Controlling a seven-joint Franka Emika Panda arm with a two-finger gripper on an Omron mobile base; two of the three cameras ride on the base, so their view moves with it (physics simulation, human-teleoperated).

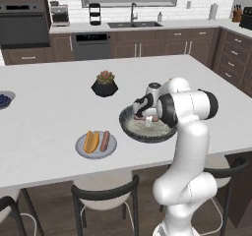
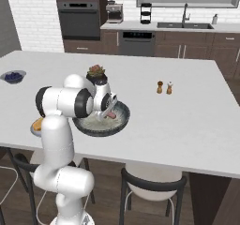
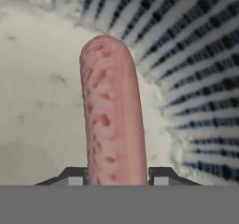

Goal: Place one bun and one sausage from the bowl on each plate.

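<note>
While down inside the wide, shallow dark grey-blue bowl with a speckled rim, two-finger gripper closed to a narrow gap on the pink, mottled sausage. Dark finger tips pressed against either side of the sausage's near end; far end lying over the pale bowl floor, close to the ribbed blue wall. From the right base view, sausage at the gripper inside the bowl. Bowl near the front edge of the white island counter. To its left, apart from it, round flat grey plate carrying a golden bun and a second sausage side by side. Behind, black pot with a succulent; far left, small grey bowl of blueberries. Two small shakers further along the counter.
</note>
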